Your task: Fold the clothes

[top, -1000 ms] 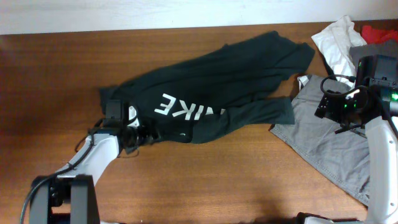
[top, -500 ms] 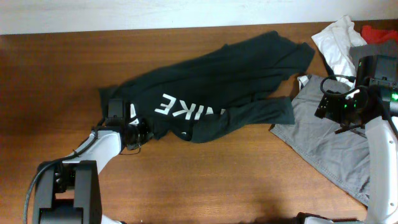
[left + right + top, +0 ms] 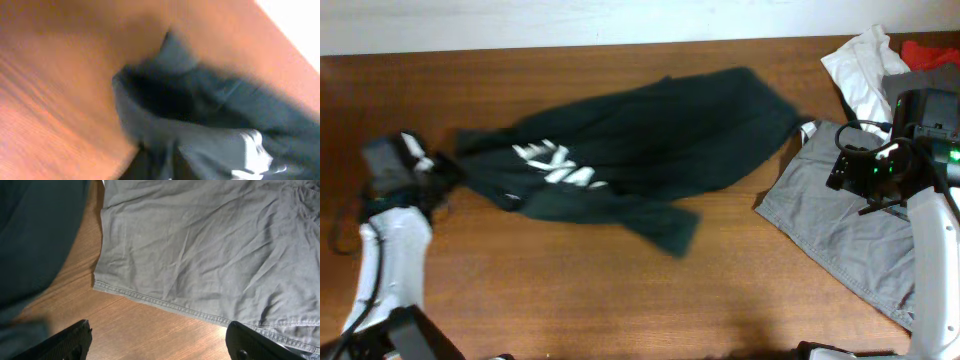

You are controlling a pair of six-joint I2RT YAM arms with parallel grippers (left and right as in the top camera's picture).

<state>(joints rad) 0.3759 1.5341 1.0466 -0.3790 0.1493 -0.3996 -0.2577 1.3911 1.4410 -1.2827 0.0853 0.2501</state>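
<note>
— Overhead, left side: what is the state of the left gripper point(image 3: 432, 168)?
— Blurred; I cannot tell how the jaws stand. The creased black cotton T-shirt point(image 3: 660, 140) reaches it and sprawls across the table centre, white lettering up.
— Surface?
— Brown wood-grain table point(image 3: 570, 300), open wood along the near edge.
— Right side?
— Right gripper point(image 3: 848, 170) has its fingers spread wide over the rumpled grey garment point(image 3: 840, 240). The white garment point(image 3: 860, 65) lies behind.

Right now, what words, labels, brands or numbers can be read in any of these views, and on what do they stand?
On the black T-shirt, the white print: crumpled and blurred, unreadable in both views that show it.
On the grey garment and the white garment: no text visible.
</note>
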